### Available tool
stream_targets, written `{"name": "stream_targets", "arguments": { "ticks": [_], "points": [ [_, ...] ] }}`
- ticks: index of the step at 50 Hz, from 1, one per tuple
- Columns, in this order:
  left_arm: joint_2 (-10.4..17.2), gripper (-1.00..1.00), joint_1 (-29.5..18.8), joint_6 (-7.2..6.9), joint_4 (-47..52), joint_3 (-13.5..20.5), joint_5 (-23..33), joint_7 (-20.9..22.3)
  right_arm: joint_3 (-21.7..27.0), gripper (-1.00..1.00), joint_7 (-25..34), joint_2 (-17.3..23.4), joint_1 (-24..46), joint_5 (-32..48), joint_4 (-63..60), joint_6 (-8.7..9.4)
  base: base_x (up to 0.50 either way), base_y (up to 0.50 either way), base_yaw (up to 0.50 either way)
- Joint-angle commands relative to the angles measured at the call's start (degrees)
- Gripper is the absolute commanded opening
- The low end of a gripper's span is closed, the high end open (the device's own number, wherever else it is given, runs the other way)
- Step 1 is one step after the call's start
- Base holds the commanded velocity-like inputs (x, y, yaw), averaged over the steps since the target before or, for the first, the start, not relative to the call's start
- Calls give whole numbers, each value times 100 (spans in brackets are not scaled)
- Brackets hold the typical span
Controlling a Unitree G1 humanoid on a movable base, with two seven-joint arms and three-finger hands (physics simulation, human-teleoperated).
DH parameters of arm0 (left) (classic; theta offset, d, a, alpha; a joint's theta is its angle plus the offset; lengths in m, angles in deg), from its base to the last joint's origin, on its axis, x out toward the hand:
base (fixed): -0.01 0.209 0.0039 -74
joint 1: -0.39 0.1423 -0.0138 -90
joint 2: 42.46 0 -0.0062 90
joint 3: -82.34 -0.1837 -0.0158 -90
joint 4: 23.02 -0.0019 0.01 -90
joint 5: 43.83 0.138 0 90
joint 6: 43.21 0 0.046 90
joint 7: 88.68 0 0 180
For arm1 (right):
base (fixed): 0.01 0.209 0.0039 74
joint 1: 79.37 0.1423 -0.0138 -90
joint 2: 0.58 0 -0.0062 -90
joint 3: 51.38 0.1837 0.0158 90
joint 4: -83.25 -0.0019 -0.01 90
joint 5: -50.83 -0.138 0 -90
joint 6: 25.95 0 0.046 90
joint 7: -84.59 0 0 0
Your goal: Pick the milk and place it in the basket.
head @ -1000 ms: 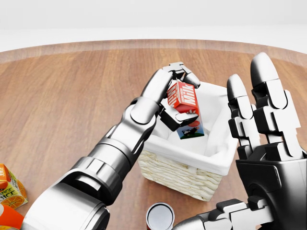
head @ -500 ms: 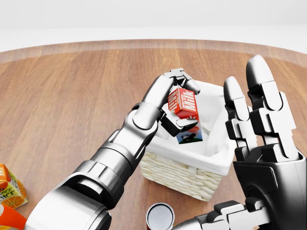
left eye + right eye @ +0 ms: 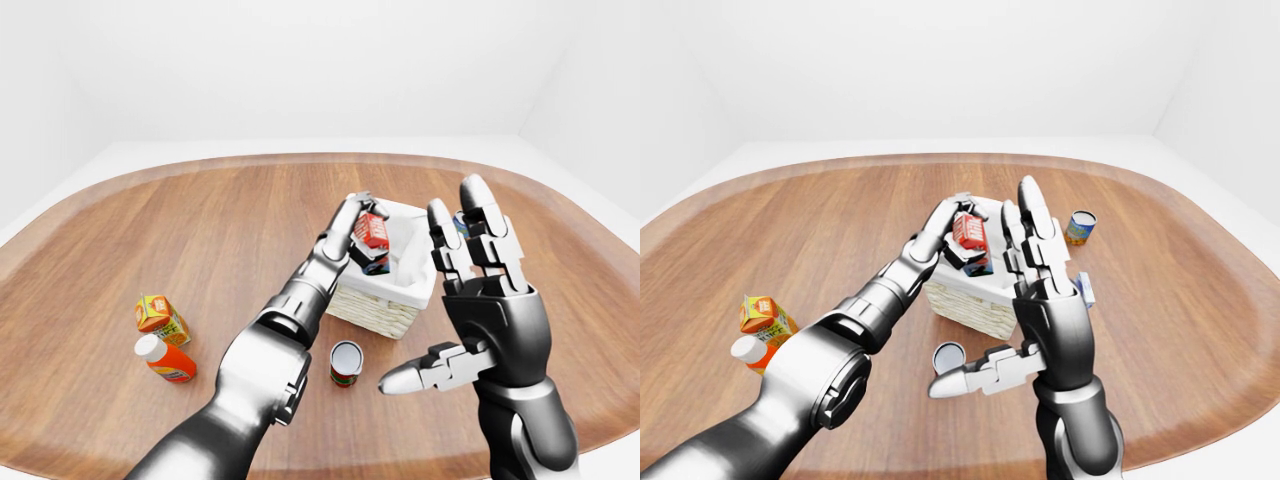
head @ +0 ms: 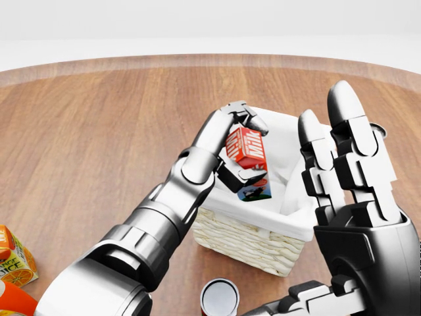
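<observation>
A red and blue milk carton [image 4: 248, 161] is held in my left hand [image 4: 242, 148], whose fingers close round it above the inside of the wicker basket [image 4: 250, 240] with its white lining. The carton's lower end sits down between the basket's walls. My right hand [image 4: 348, 197] is raised at the right of the head view, fingers spread and open, empty, beside the basket's right rim. The same scene shows in the left-eye view, with the carton [image 3: 371, 236] over the basket [image 3: 378, 305].
A can [image 4: 219, 297] stands below the basket in the head view. An orange juice carton [image 3: 160, 317] and an orange bottle [image 3: 166, 360] lie at the left of the table. Another can [image 3: 1078, 227] stands at the right of the basket.
My left hand has lowered the milk carton a little further into the basket and shifted it slightly left. My right hand has drifted slightly left and down.
</observation>
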Motion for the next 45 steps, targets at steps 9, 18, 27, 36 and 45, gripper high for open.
{"name": "stream_targets", "arguments": {
  "ticks": [9,18,27,36,45],
  "points": [
    [15,-100,-62,1,128,327,154,-274,-38,100,18,17,-19,-47,28,0,0,0,0],
    [-4,-100,-14,1,120,295,212,-326,-42,100,20,22,-31,-52,11,0,0,0,0],
    [0,100,21,1,123,321,206,-436,-60,100,22,28,-44,-39,4,0,0,0,0],
    [-13,100,-72,1,253,355,-147,-404,-74,100,20,27,-38,-38,32,0,0,0,0],
    [35,100,-134,1,578,384,-685,-238,-83,100,24,29,-35,-47,53,0,0,0,0]
  ]
}}
